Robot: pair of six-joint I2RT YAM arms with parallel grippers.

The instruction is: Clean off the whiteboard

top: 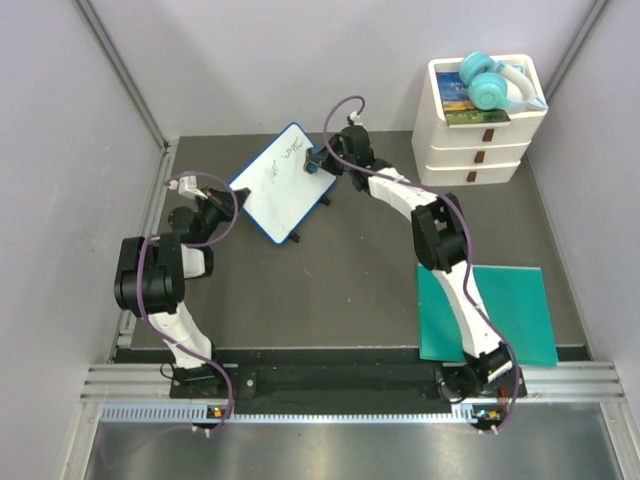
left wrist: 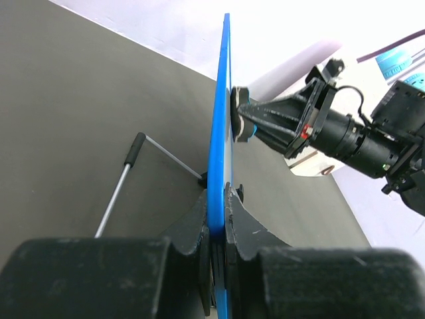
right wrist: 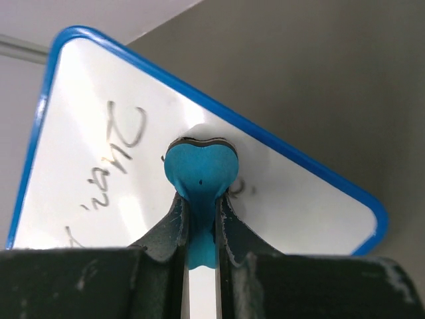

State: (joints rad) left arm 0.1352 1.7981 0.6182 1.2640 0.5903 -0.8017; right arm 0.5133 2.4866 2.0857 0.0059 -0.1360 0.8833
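Note:
The whiteboard (top: 275, 183), white with a thin blue rim, is tilted up off the table at centre left and carries dark handwriting. My left gripper (top: 222, 204) is shut on its left edge; in the left wrist view the blue rim (left wrist: 218, 153) runs edge-on between the fingers. My right gripper (top: 322, 160) is shut on a small blue eraser (right wrist: 200, 174) with a dark felt face, pressed against the board's upper right part. In the right wrist view the board (right wrist: 86, 173) shows writing to the left of the eraser and marks just beside it.
A stack of white drawers (top: 478, 125) with teal headphones (top: 487, 83) on top stands at the back right. A teal mat (top: 500, 310) lies at the front right. A wire stand leg (left wrist: 119, 186) reaches behind the board. Grey walls close in both sides.

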